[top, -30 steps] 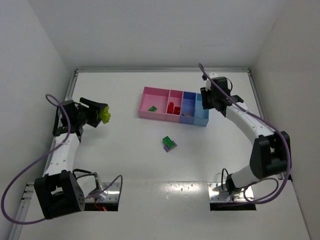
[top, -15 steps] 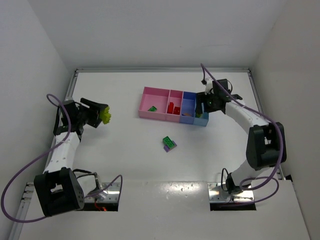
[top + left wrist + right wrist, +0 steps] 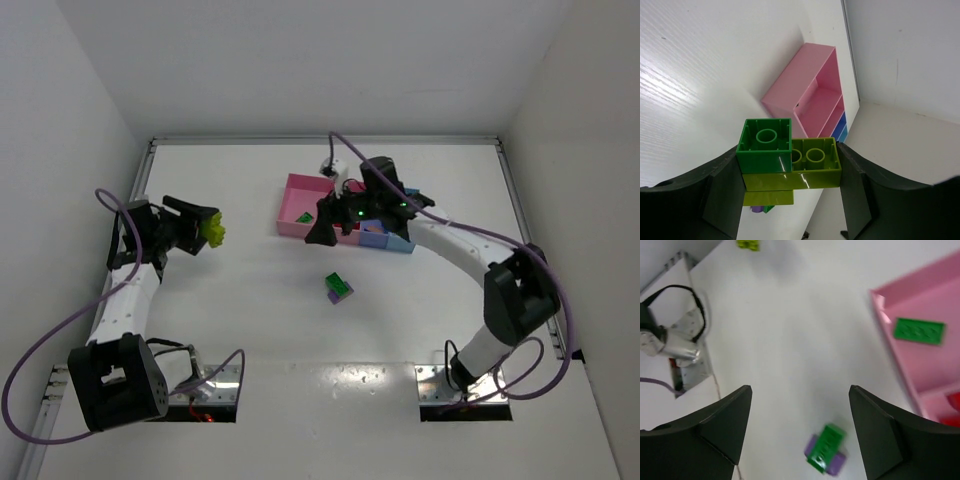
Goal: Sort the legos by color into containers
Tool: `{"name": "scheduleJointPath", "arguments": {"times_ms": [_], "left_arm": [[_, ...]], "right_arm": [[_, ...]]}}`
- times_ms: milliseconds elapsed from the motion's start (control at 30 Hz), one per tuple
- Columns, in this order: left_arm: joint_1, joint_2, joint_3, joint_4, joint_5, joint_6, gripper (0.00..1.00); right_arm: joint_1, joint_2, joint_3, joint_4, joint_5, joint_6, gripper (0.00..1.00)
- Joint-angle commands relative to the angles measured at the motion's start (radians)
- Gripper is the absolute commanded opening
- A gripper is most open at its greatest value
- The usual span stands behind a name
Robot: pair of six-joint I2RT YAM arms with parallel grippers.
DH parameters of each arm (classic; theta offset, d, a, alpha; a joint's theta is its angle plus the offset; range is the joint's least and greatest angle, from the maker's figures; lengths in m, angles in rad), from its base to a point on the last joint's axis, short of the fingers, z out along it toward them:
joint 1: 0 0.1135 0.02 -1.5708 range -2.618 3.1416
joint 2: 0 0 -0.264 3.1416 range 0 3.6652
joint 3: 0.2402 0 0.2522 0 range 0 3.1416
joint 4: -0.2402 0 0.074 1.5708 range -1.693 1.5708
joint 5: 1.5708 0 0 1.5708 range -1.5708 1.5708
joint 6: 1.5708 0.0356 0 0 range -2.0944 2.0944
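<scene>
My left gripper (image 3: 207, 232) hangs at the left of the table, shut on a lego stack (image 3: 790, 170), a green brick (image 3: 765, 145) on yellow-green bricks (image 3: 812, 172). My right gripper (image 3: 322, 228) stands open and empty over the front edge of the wide pink container (image 3: 298, 196). Between its fingers in the right wrist view (image 3: 800, 390), a green-on-purple lego stack (image 3: 826, 454) lies on the table (image 3: 338, 288). A green lego (image 3: 918, 331) lies in the wide pink bin. Red legos (image 3: 955, 402) show in the narrower pink bin. The right arm hides much of the row of containers.
The dark blue bin (image 3: 374, 238) and light blue bin (image 3: 402, 242) show at the row's right end under the right arm. White walls close the table at the back and sides. The left arm's base plate (image 3: 682, 352) sits at the near edge.
The right gripper has swung left from the light blue bin to the wide pink bin's front edge and has opened. The left gripper has held still with its stack.
</scene>
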Motion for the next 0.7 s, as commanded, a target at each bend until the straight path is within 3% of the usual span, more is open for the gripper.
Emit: {"name": "scheduleJointPath", "arguments": {"times_ms": [0, 300, 467, 667], "left_arm": [[-0.007, 0.003, 0.031, 0.04, 0.054, -0.03, 0.07], [-0.007, 0.012, 0.04, 0.061, 0.072, -0.059, 0.07], [-0.007, 0.012, 0.02, 0.084, 0.083, -0.088, 0.07], [-0.007, 0.012, 0.011, 0.106, 0.105, -0.108, 0.07]], "right_arm": [[0.088, 0.086, 0.087, 0.158, -0.021, 0.086, 0.79], [0.211, 0.327, 0.349, 0.263, 0.099, 0.359, 0.8], [0.302, 0.433, 0.525, 0.208, 0.177, 0.359, 0.83], [0.369, 0.499, 0.607, 0.159, 0.24, 0.35, 0.89]]}}
